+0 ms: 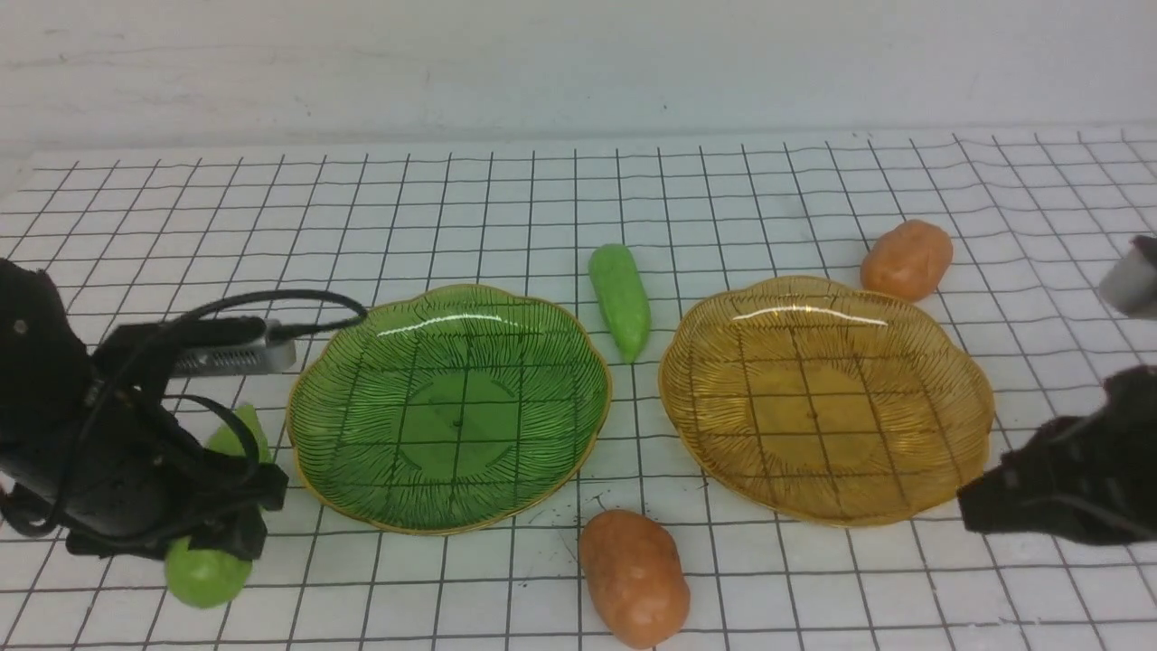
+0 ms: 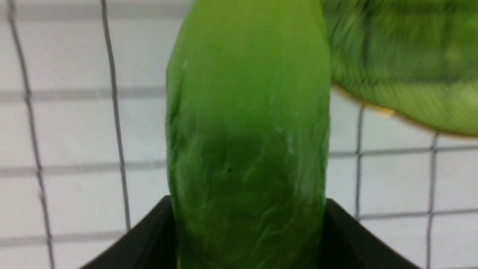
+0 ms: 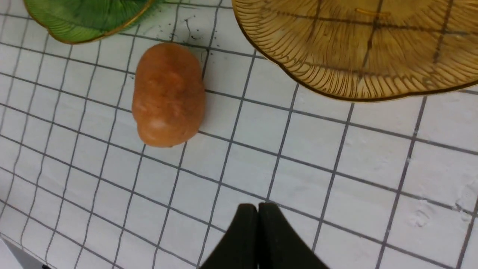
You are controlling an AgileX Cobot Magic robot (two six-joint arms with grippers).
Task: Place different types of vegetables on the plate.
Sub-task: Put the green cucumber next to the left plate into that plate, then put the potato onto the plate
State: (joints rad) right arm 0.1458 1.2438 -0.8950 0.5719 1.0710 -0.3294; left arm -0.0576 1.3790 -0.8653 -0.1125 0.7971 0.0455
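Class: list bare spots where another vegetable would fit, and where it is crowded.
Free: the far strip between wall and plates; the empty green plate and amber plate; the front patch between near potato and right arm. Crowded: the gap between plates, holding a cucumber; left of the green plate, left arm over the second cucumber.

A robotics lab test bench was indicated, not a home or kitchen. A white table sheet [image 1: 813, 181] ruled with a black grid was laid before a bare white wall [image 1: 578, 63]. A black robot arm [image 1: 54, 425] trailing an exposed cable [image 1: 280, 293] was seen, and food was represented only by props: two toy cucumbers [image 2: 246, 130] and two toy potatoes [image 3: 168, 95].
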